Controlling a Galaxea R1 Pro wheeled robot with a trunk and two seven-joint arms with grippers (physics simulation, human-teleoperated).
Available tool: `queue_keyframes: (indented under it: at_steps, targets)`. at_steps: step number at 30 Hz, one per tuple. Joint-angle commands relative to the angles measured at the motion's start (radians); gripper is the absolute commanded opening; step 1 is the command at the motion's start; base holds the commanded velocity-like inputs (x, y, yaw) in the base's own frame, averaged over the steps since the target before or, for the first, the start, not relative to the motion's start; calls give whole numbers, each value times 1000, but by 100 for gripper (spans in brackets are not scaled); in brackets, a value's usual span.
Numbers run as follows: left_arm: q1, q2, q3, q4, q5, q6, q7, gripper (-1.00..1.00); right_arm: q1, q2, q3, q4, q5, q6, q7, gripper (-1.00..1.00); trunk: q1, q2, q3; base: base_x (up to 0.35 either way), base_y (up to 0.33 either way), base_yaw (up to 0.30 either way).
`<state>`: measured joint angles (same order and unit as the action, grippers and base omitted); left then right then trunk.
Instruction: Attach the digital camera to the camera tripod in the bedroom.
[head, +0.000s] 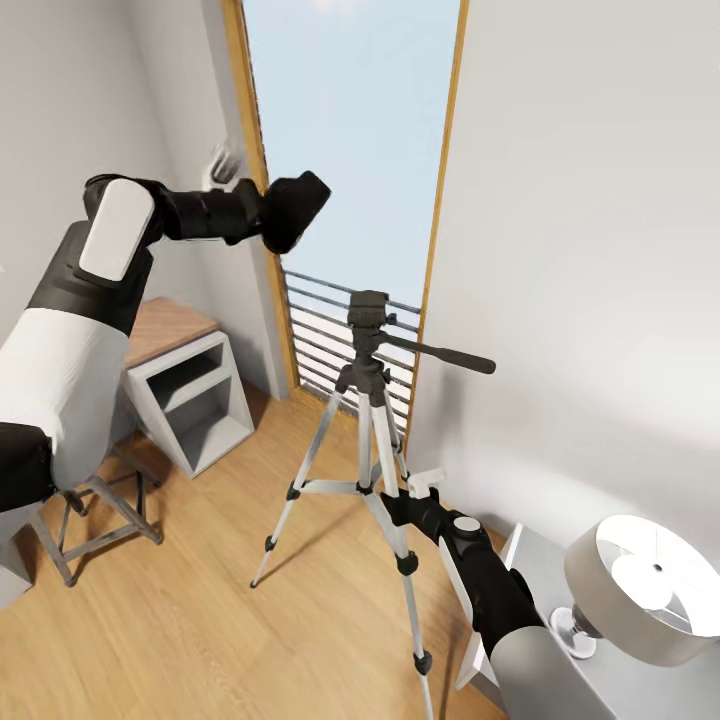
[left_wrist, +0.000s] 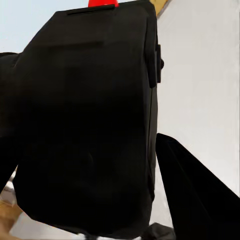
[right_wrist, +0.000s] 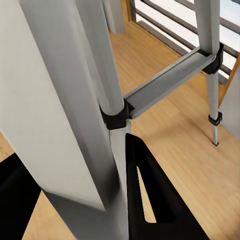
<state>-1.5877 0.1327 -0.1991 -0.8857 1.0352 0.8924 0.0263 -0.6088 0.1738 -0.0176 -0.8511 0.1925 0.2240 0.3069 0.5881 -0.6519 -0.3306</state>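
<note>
Holding the digital camera (head: 296, 210) aloft, left pincer (head: 272, 214); tripod (head: 366, 420) seemingly clamped by right.

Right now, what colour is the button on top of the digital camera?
Bright red, against the matte-black digital camera; the button shows best in the left wrist view.

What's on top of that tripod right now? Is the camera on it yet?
Nothing is mounted: the camera tripod has only its own bare black head and long handle on top. The digital camera is in the left hand, up by the window.
</note>
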Motion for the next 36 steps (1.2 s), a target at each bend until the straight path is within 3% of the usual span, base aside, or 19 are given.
queue_keyframes:
  at_steps: [1,6,13,17,19,22,24,25,27,31,32,36]
  targets:
    - [1,35,-4,6,-65,-152,-124,-100,0,1,-4,58,20,15,6,-100,0,-1,-2,0,0,0]
    - [10,47,-3,11,-107,-255,-206,-100,0,1,-4,58,20,15,7,-100,0,-1,-2,0,0,0]
    - [18,43,-7,8,-121,-278,-236,-100,0,1,-4,58,21,15,7,-100,0,-1,-2,0,0,0]
    - [20,29,-32,-1,-131,-280,-239,-100,0,1,-4,58,21,15,7,-100,0,-1,-2,0,0,0]
    - [20,25,-54,-7,-136,-282,-239,-100,0,1,-4,58,21,15,8,-100,0,-1,-2,0,0,0]
    - [21,23,-125,-22,-155,-285,-239,-100,0,1,-4,58,21,15,8,-100,0,-1,-2,0,0,0]
    - [20,23,-192,-36,-176,-289,-240,-100,0,1,-4,58,21,15,8,-100,0,-1,-2,0,0,0]
    - [20,26,-277,-39,-214,-292,-246,-100,0,1,-4,58,20,15,7,-100,0,-1,-2,0,0,0]
    - [20,29,-323,-38,-252,-294,-273,-100,0,1,-4,58,20,15,7,-100,0,-1,-2,0,0,0]
    - [20,31,-353,-36,-319,-298,-354,-100,0,1,-4,58,19,15,7,-100,0,-1,-2,0,0,0]
    - [20,32,-360,-36,-363,-300,-406,-100,0,1,-4,58,19,15,7,-100,0,-1,-2,0,0,0]
    - [20,34,-367,-36,-475,-306,-511,-100,0,1,-4,58,19,15,7,-100,0,-1,-2,0,0,0]
